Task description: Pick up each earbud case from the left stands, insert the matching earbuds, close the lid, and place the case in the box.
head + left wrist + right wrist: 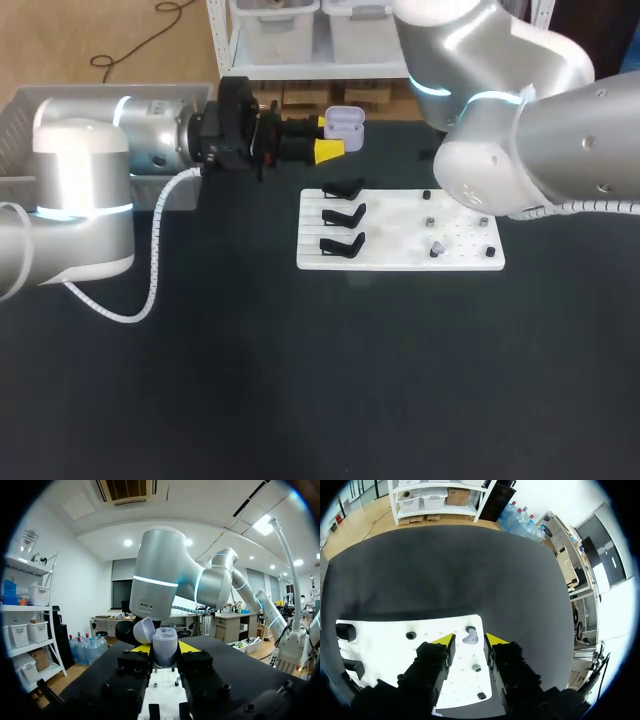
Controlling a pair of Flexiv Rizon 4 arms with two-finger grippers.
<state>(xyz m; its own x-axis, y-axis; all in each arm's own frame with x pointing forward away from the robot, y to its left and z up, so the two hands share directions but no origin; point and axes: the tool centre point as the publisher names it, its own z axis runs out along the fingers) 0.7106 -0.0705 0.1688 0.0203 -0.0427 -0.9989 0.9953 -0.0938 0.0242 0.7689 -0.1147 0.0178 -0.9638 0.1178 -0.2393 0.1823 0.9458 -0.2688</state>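
Note:
My left gripper (pixel 329 136) hangs above the table behind the white board (pixel 400 258), shut on a lavender earbud case (pixel 346 124). In the left wrist view the case (pixel 165 641) stands upright between the fingers of the left gripper (pixel 165 651), its lid (pixel 143 630) swung open. My right gripper (pixel 470 641) is low over the board (pixel 385 655), open, with a grey-lavender earbud (pixel 470 637) between its yellow tips and a small gap on each side. In the head view my right arm (pixel 530 150) hides that gripper.
Three empty black stands (pixel 343 215) line the board's left side. Small black and grey pegs sit on its right side. A grey box (pixel 20 110) stands at the far left behind my left arm.

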